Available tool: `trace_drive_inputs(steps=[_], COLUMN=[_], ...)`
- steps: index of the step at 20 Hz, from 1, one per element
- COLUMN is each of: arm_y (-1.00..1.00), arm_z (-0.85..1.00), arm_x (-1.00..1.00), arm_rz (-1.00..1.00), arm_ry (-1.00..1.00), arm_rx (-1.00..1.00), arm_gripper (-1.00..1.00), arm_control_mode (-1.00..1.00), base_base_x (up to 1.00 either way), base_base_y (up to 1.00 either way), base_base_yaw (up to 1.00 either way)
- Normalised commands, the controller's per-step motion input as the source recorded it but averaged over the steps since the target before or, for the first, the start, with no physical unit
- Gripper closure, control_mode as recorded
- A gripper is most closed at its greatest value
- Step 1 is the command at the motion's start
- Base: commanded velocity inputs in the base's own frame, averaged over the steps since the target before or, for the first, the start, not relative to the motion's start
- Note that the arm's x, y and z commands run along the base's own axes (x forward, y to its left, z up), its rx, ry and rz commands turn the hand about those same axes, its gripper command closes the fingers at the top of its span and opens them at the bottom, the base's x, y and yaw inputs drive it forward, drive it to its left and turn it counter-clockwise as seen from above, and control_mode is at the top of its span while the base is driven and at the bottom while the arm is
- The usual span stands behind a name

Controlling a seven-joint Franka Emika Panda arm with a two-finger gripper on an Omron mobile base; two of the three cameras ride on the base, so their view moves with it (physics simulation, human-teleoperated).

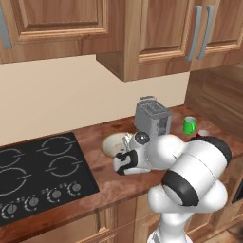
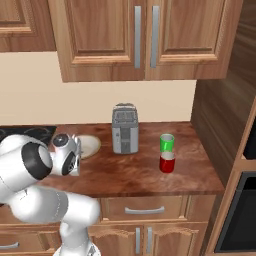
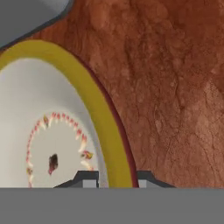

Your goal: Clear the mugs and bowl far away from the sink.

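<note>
The bowl (image 1: pixel 110 144) (image 2: pixel 90 146) rests on the wooden counter between the stovetop and the toaster. Up close, the bowl (image 3: pixel 48 105) is cream inside with a yellow rim and a dark spot at its centre. My gripper (image 3: pixel 116 179) straddles that rim on the bowl's near right side, one fingertip (image 3: pixel 89 179) inside and one outside, both against it. The green mug (image 1: pixel 189 124) (image 2: pixel 167 142) and the red mug (image 1: pixel 202 134) (image 2: pixel 167 163) stand close together at the counter's right end, apart from my hand. The sink is out of view.
A grey toaster (image 1: pixel 152 118) (image 2: pixel 125 129) stands just right of the bowl. The black stovetop (image 1: pixel 40 173) lies to the left. Wall cabinets (image 2: pixel 145 37) hang above, and a tall wooden panel (image 2: pixel 225 110) closes the counter's right end.
</note>
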Motion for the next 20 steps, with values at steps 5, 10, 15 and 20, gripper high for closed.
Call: trace_drive_inputs(steps=[5,10,15,20], arm_y=[0.03,0.0,0.0,0.0], arm_z=[-0.49,0.12,0.41,0.54], arm_x=[0.32,-0.01,-0.13,-0.19], arm_rz=[0.0,0.0,0.0,0.0], arm_ry=[0.05,-0.04,-0.16,-0.16], arm_rx=[0.01,0.0,-0.01,0.0], arm_gripper=[-1.0,-1.0,-1.0,-1.0], arm_control_mode=[-1.0,-1.0,-1.0,-1.0], base_base_x=[0.0,0.0,0.0,0.0], base_base_y=[0.0,0.0,0.0,0.0], base_base_yaw=[0.0,0.0,0.0,0.0])
